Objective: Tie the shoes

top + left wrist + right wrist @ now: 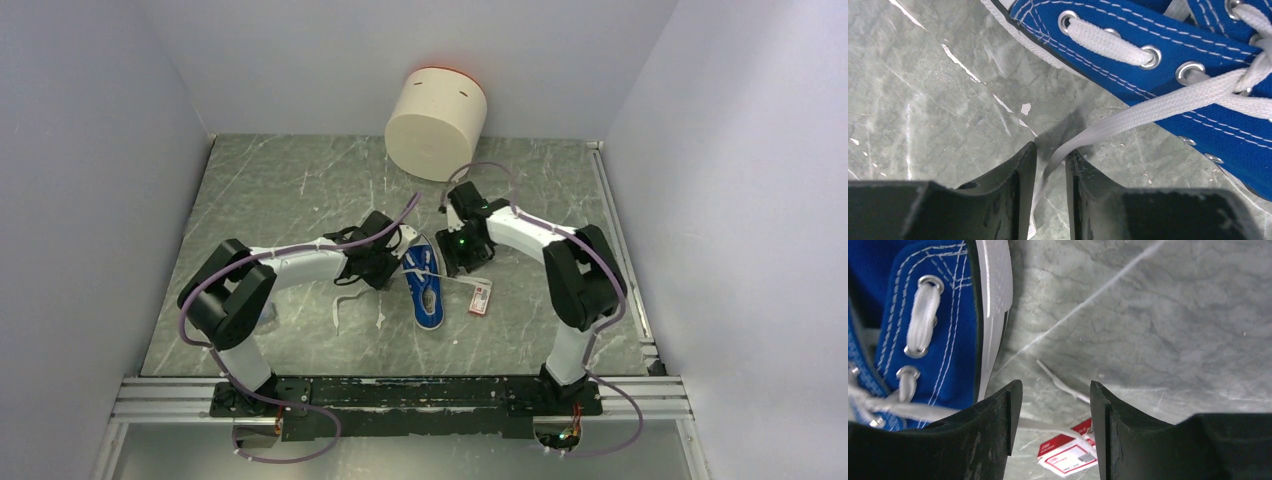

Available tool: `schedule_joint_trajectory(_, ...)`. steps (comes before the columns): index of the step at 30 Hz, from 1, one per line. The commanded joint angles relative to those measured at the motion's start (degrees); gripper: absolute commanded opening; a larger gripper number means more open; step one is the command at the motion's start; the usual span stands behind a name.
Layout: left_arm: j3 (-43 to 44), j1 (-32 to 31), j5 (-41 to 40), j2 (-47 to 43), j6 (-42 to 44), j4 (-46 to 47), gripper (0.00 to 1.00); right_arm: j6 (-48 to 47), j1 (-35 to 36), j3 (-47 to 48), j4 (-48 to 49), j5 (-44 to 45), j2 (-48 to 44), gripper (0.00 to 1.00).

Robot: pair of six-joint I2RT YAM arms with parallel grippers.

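Observation:
The shoe (pixel 424 285), a small blue sneaker with a white sole, lies in the middle of the table between both arms. My left gripper (pixel 385 262) is low at its left side. In the left wrist view a white lace (pixel 1148 107) runs from the eyelets of the shoe (pixel 1148 30) down through the narrow gap of my left gripper (pixel 1050 150); the jaws stand slightly apart around it. My right gripper (pixel 462 255) sits at the shoe's right side. In the right wrist view my right gripper (pixel 1054 385) is open and empty beside the sole (pixel 993 285), with the other lace (pixel 1063 385) lying under it.
A red-and-white flat packet (pixel 480 298) lies right of the shoe, below the right jaws (pixel 1068 452). A cream cylinder (pixel 436 122) stands at the back. A loose lace end (pixel 345 300) trails on the table left of the shoe. Walls close in on three sides.

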Motion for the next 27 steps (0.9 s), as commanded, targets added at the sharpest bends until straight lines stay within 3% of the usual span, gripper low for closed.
schedule_joint_trajectory(1,-0.1,-0.1,1.1,0.0,-0.4,-0.1,0.29,-5.0,3.1,2.9,-3.3,9.8,3.2,0.56)
schedule_joint_trajectory(11,-0.6,-0.1,0.9,-2.7,-0.8,-0.7,0.2,-5.7,3.3,-0.7,-1.8,13.1,5.0,0.51)
schedule_joint_trajectory(15,-1.5,-0.1,2.3,-4.7,-1.3,1.0,0.09,-4.1,3.2,-1.6,0.0,13.5,4.1,0.3)
schedule_joint_trajectory(18,-2.9,-0.1,3.5,-6.5,-0.8,3.9,0.06,-0.4,0.4,-0.7,2.6,10.6,-0.4,0.0)
schedule_joint_trajectory(23,-4.6,-0.1,4.5,-10.0,0.4,8.2,0.05,11.0,-12.6,-2.3,9.1,-4.0,-10.4,0.0)
schedule_joint_trajectory(27,-5.4,-0.1,5.5,-12.7,1.5,11.3,0.05,13.9,-17.6,-2.0,9.1,-12.3,-14.3,0.0)
